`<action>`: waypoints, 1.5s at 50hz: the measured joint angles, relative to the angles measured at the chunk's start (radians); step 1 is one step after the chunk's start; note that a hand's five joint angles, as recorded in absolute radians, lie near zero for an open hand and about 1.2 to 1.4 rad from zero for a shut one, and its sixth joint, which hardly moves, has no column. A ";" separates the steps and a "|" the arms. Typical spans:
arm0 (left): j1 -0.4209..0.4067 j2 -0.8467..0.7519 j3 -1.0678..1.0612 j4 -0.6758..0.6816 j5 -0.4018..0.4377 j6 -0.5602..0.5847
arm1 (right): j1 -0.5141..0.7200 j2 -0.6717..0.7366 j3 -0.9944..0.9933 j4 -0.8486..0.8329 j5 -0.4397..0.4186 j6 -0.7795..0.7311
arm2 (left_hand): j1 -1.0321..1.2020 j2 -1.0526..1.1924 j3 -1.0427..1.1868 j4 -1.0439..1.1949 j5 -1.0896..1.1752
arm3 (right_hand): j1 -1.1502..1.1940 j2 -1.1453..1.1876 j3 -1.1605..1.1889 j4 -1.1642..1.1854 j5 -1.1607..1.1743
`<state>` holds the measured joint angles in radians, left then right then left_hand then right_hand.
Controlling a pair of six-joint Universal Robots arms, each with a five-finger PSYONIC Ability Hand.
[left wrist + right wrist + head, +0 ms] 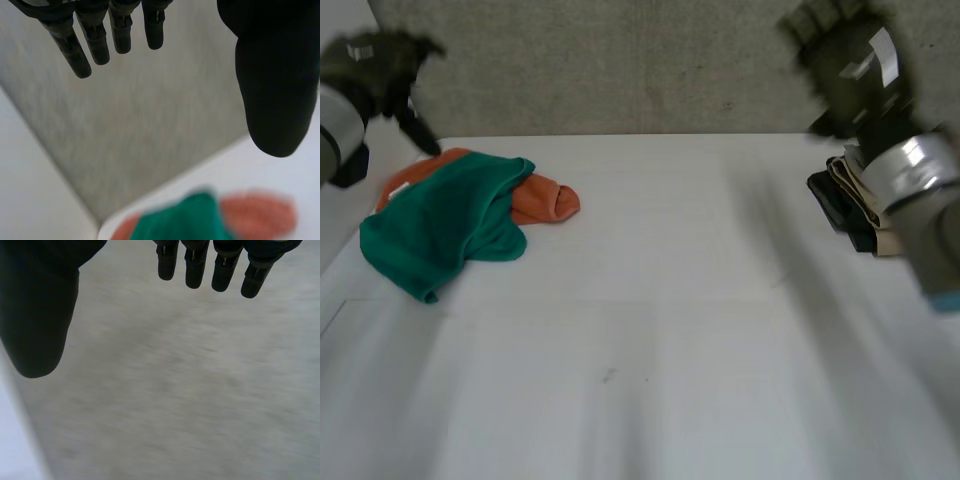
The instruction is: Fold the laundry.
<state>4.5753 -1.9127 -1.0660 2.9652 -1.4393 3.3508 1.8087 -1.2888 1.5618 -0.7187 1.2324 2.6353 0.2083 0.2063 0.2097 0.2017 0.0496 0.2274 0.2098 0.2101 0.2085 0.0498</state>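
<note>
Lying bunched: green cloth (440, 225) over orange cloth (546, 200) | white table (670, 330)

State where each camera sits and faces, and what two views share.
Head view: behind the arms, looking down at the white table; left hand and right hand raised.
Left wrist view: on that wrist, facing the grey wall and green cloth over orange cloth; own straight fingers, thumb.
Right wrist view: on that wrist, facing the wall; own straight fingers, thumb.
Shared: head and left wrist views show both cloths.
</note>
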 measured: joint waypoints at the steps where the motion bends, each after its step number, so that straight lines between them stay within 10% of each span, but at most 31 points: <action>1: 0.024 -0.050 0.010 0.006 0.009 0.039 | 0.027 0.001 0.039 0.014 -0.011 0.003 | 0.000 0.000 0.000 0.000 0.000 | 0.000 0.000 0.000 0.000 0.000; 17: 0.126 -0.677 0.190 0.347 0.173 0.294 | 0.094 0.089 0.203 0.157 0.081 0.002 | 0.070 0.058 0.057 0.061 0.054 | 0.000 0.000 0.000 0.000 0.000; 24: 0.128 -0.757 0.277 0.376 0.181 0.244 | 0.052 0.082 0.222 0.160 0.084 0.003 | 0.768 0.897 0.878 0.902 0.852 | 0.000 0.000 0.000 0.000 0.000; 38: 0.095 -0.299 0.062 0.503 0.119 0.049 | 0.017 0.034 0.232 0.159 0.088 0.019 | 0.864 0.979 0.968 0.994 0.902 | 0.000 0.000 0.000 0.000 0.000; 56: -0.170 0.213 -0.198 0.408 0.223 -0.411 | 0.004 0.014 0.224 0.210 0.112 0.070 | 0.864 0.983 0.974 0.997 0.920 | 0.000 0.000 0.000 0.000 0.000; 66: -0.247 0.051 -0.468 0.372 0.228 -0.327 | -0.020 -0.008 0.192 0.291 0.105 0.106 | 0.834 0.888 0.883 0.894 0.861 | 0.000 0.000 0.000 0.000 0.000; 70: -0.234 -0.039 -0.555 0.340 0.216 -0.217 | -0.022 -0.009 0.160 0.372 0.082 0.115 | 0.182 0.227 0.226 0.225 0.202 | 0.000 0.000 0.000 0.000 0.000; 75: -0.198 -0.017 -0.580 0.267 0.179 -0.145 | -0.011 -0.002 0.117 0.468 0.040 0.119 | -0.007 0.003 0.002 0.000 0.000 | 0.000 0.000 0.000 0.000 0.000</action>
<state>4.3769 -1.9297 -1.6458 3.2326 -1.2604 3.2060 1.7972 -1.2906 1.6787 -0.2508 1.2727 2.7544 0.2014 0.2091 0.2116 0.2014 0.0498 0.2274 0.2098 0.2101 0.2085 0.0497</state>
